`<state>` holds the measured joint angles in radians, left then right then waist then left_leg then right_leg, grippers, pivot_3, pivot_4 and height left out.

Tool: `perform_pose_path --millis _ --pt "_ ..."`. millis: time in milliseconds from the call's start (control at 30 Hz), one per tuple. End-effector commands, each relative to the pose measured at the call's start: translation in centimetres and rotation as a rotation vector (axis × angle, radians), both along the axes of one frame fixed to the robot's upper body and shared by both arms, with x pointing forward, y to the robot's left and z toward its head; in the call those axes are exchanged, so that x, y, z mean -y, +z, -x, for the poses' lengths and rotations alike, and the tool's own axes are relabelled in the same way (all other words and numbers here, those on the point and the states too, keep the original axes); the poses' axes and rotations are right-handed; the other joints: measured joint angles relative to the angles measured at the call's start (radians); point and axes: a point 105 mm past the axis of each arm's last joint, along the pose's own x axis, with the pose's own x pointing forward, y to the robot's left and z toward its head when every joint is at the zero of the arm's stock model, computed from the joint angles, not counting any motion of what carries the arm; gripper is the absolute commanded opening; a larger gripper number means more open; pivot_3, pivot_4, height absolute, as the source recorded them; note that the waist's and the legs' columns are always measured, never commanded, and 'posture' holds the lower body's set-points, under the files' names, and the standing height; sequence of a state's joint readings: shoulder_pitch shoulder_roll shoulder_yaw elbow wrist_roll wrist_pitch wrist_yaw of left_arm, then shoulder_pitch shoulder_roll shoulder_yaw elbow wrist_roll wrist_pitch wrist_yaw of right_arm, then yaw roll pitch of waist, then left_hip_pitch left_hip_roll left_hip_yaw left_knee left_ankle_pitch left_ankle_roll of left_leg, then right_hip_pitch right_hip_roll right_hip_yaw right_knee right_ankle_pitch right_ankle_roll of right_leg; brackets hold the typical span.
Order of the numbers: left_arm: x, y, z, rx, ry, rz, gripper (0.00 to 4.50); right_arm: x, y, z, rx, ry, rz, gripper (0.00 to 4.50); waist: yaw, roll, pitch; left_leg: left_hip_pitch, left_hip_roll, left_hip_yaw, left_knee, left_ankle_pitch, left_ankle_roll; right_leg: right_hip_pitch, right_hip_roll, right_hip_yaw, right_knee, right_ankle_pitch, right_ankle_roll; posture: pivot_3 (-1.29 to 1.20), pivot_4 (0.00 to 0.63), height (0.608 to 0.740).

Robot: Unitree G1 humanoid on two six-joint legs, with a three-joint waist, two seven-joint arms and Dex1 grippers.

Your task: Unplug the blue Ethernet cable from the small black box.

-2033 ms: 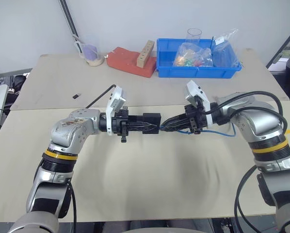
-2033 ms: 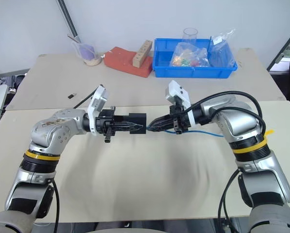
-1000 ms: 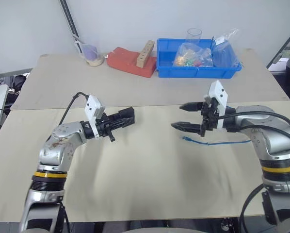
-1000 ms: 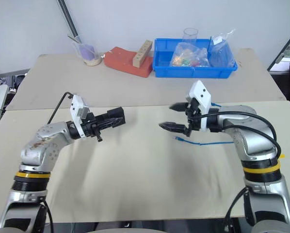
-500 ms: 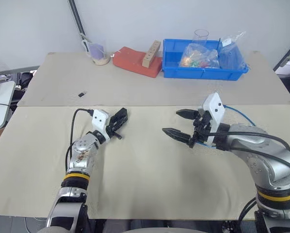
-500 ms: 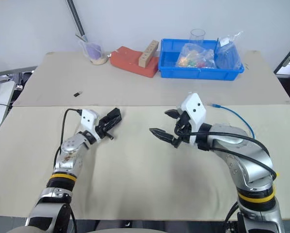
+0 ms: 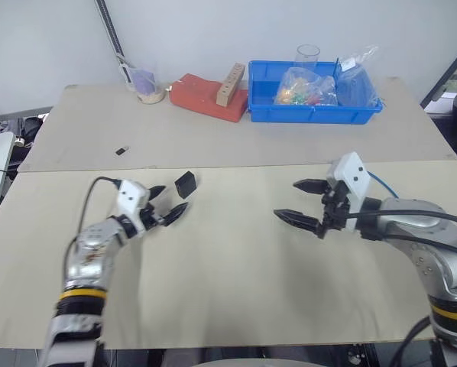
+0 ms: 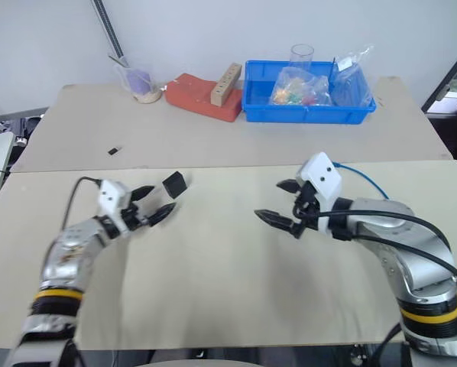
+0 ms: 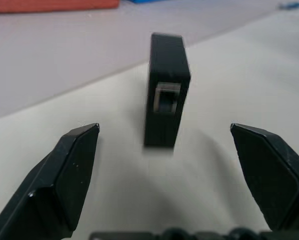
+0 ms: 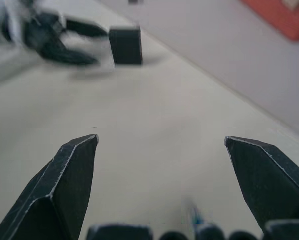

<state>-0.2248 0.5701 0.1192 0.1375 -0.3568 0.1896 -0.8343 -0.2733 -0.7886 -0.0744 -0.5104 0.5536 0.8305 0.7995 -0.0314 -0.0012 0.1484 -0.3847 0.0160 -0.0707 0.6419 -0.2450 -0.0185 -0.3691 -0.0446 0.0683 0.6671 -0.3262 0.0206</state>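
The small black box [image 7: 186, 183] stands on its edge on the table, and its port [image 9: 167, 95] faces my left gripper [image 7: 166, 202]. That gripper is open, with the box just past its fingertips and free of them. My right gripper [image 7: 291, 200] hovers open over the table's middle right and holds nothing. The blue Ethernet cable [image 8: 357, 173] lies on the table behind my right forearm, well apart from the box. Most of its length is hidden by the arm. The right wrist view shows the box [image 10: 126, 45] far ahead.
At the back stand a blue bin [image 7: 312, 116] with plastic bags, a red block [image 7: 204, 97] with a wooden piece on it, and a cup [image 7: 146, 84]. A tiny black piece [image 7: 121, 151] lies on the far table. A seam [image 7: 244, 166] joins the two tabletops.
My left gripper has opened and let go of the black box, then drawn back to the left and down. The box now stands on the table. My right gripper has sunk and pulled back a little.
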Motion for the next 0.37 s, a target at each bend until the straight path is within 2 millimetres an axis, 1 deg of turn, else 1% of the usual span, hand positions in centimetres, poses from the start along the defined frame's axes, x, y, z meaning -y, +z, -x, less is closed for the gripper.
perform_pose_path --millis 33,133,200,267,367 --pt "-0.2 3.6 2.0 0.012 -0.068 -0.037 4.48 1.3 1.3 0.5 0.057 0.035 0.010 4.50 0.004 0.000 0.000 0.000 0.000 -0.001 0.000 0.000 0.000 0.000 0.000 0.000 0.000 0.000 0.000 0.00 0.150 0.740" --pt "-1.0 6.2 3.7 0.034 -0.083 -0.151 4.48 3.4 0.9 0.6 0.041 -0.007 0.046 4.50 0.009 0.000 0.001 0.000 0.000 -0.002 0.000 0.000 0.000 0.002 0.000 0.000 -0.002 0.000 0.000 0.00 0.150 0.740" --pt "-1.2 7.4 3.9 0.059 -0.067 -0.171 4.48 4.0 0.7 0.5 0.037 -0.027 0.052 4.50 0.013 0.000 0.001 0.000 -0.001 -0.002 0.000 0.000 0.000 0.002 0.000 0.000 -0.002 0.000 0.000 0.00 0.150 0.740" --pt "-1.2 7.9 3.8 0.065 -0.052 -0.172 4.48 4.3 0.6 0.2 0.045 -0.045 0.051 4.50 0.014 0.000 0.000 0.001 -0.001 -0.001 0.000 0.000 0.000 0.002 -0.001 0.001 -0.002 0.000 0.000 0.00 0.150 0.740" --pt "-1.0 7.8 3.8 0.038 -0.052 -0.141 4.48 4.5 0.5 -0.2 0.053 -0.064 0.040 4.50 0.014 0.000 0.000 0.001 -0.001 0.001 0.000 0.000 0.000 0.002 0.000 0.001 -0.002 0.000 0.000 0.00 0.150 0.740"
